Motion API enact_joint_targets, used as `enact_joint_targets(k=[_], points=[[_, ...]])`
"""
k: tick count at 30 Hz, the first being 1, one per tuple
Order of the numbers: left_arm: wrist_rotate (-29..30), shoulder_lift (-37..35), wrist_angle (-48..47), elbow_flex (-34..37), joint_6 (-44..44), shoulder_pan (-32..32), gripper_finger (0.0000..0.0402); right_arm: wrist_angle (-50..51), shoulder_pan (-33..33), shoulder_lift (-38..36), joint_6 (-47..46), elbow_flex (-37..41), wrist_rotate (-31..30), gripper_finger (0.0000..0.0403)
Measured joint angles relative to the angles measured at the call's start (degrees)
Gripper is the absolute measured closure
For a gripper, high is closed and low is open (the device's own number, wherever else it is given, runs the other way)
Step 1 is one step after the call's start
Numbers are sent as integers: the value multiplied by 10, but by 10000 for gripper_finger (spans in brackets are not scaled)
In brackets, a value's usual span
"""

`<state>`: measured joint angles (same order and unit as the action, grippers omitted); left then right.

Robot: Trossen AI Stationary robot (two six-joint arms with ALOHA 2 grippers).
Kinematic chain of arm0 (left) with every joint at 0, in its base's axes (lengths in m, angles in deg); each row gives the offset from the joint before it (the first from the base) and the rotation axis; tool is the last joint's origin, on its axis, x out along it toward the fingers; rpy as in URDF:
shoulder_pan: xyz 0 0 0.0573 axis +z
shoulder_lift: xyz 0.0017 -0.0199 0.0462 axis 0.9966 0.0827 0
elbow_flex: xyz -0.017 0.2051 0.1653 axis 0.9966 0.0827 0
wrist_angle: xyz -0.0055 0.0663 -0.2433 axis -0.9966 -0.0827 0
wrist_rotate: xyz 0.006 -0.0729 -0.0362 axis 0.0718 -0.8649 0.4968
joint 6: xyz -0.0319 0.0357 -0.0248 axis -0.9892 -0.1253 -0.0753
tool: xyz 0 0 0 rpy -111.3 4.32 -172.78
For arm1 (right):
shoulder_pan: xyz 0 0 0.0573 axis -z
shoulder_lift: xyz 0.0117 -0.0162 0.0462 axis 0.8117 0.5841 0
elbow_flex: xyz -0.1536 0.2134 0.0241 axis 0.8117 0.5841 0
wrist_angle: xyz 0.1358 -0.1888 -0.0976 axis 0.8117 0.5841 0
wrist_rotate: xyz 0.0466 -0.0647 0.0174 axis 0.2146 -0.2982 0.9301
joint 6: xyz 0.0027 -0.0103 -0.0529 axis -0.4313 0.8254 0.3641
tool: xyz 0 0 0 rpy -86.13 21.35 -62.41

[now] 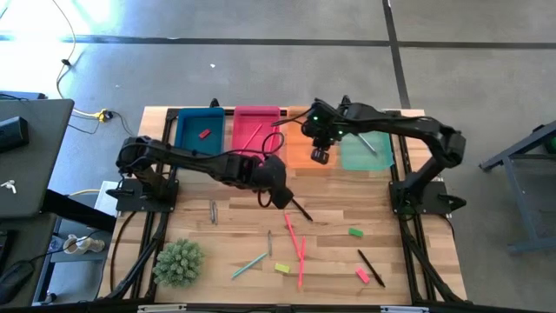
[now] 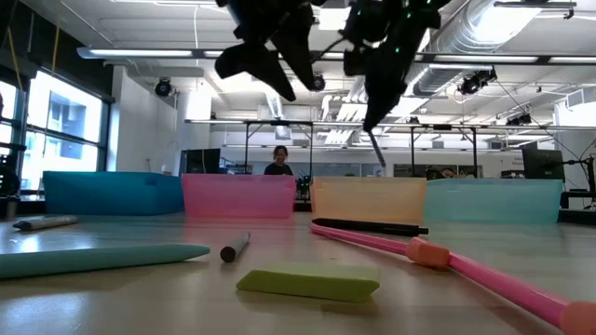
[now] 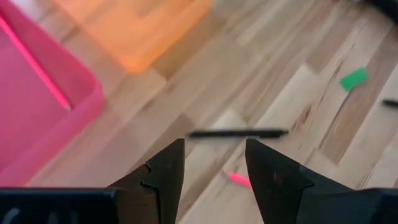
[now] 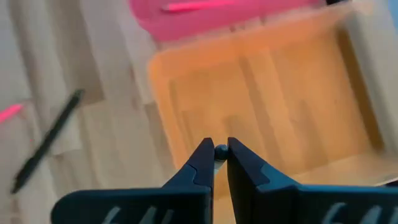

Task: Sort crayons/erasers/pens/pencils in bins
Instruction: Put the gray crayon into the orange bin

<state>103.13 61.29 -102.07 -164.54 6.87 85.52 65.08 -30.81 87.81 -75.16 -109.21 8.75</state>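
While over orange bin (image 4: 261, 93), right gripper (image 4: 220, 155) pinching maybe crayon (image 4: 220, 150)

Four bins line the table's far edge: blue bin (image 1: 198, 130) holding a red eraser (image 1: 205, 134), pink bin (image 1: 255, 130), orange bin (image 1: 300, 152), teal bin (image 1: 366, 152). Green eraser (image 1: 355, 232), yellow eraser (image 1: 281, 268), pink eraser (image 1: 362, 275) and a grey crayon (image 1: 213, 212) lie on the wood.

Left pincer (image 3: 214, 163) open, right pincer (image 4: 219, 163) closed
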Motion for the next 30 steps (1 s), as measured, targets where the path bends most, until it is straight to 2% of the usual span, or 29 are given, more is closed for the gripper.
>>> enact_joint_targets(k=[10, 17, 22, 30], points=[[-6, 0, -93, 0, -66, -50, 245, 2, 32, 90, -21, 0, 6, 398], [-42, 0, -103, 0, -97, -91, 245, -1, 43, 116, -20, 0, 10, 398], [-47, 3, -118, 0, -96, -127, 245, -1, 50, 121, -20, 0, 10, 396], [-88, 17, -132, 1, -111, -163, 245, -2, 52, 120, -20, 0, 10, 340]])
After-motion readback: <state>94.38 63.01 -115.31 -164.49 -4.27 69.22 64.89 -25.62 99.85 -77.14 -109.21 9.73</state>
